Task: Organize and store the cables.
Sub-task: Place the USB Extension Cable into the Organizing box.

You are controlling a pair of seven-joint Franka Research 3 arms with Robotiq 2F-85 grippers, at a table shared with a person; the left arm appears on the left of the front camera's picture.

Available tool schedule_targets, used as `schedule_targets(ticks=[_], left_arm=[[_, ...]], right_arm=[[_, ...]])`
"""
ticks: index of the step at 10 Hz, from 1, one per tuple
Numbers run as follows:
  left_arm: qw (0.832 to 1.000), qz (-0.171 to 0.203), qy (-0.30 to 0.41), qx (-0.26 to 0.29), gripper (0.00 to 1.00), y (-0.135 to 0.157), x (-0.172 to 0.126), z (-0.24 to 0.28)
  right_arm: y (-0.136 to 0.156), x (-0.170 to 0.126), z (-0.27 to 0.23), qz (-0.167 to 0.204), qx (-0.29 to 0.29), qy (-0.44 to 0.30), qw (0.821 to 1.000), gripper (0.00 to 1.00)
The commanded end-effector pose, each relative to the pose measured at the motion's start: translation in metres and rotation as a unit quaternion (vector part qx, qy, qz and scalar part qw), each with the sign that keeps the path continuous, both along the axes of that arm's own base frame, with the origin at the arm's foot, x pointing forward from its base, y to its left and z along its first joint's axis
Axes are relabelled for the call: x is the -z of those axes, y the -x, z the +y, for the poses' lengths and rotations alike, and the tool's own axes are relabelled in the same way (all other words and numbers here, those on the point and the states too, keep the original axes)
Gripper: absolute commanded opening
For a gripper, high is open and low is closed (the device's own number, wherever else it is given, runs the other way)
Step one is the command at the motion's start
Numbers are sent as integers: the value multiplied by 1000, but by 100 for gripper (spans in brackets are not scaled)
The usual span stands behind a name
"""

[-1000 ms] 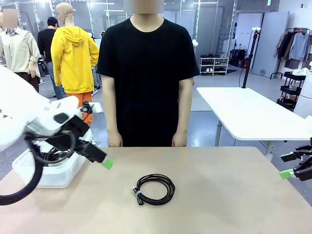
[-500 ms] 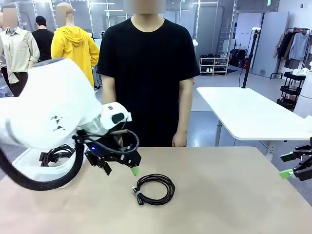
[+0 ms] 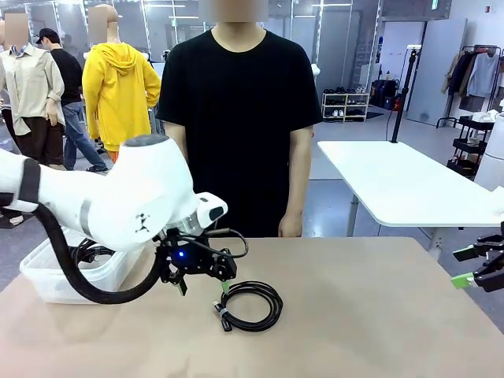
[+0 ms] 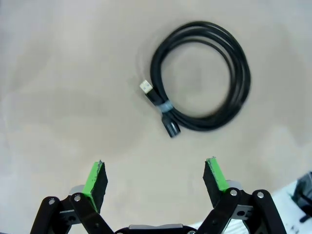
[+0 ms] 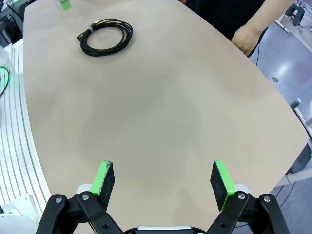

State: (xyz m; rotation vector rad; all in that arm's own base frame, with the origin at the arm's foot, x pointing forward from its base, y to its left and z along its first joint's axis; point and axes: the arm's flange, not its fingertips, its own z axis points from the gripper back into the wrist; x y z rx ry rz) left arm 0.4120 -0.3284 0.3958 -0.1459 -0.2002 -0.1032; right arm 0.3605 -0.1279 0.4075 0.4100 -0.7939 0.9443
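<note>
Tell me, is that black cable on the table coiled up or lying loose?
Coiled. The cable lies flat on the table as a round loop, with a small tie binding the strands beside its plugs.

No readable text for you here. The white left arm (image 3: 118, 201) carries a small dark mark on its joint housing, too small to read. Green sign (image 3: 434, 4) at the ceiling: illegible too.

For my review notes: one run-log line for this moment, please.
left gripper: open, above coiled cable | right gripper: open, idle | bin: cables inside
</note>
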Motion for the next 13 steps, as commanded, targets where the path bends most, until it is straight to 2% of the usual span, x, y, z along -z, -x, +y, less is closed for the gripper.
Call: schedule_targets(ticks=[1, 5, 8, 13], left_arm=[[999, -1, -14, -50, 100, -20, 17, -30], [991, 27, -31, -125, 100, -39, 52, -45], [989, 40, -59, -133, 100, -41, 76, -58], [984, 32, -47, -168, 100, -48, 86, -58]], right_arm=[[-2, -3, 1, 4, 7, -9, 1000, 100], [-2, -3, 1, 4, 7, -9, 1000, 100], [-2, -3, 1, 4, 7, -9, 1000, 100], [-2, -3, 1, 4, 7, -9, 1000, 100]])
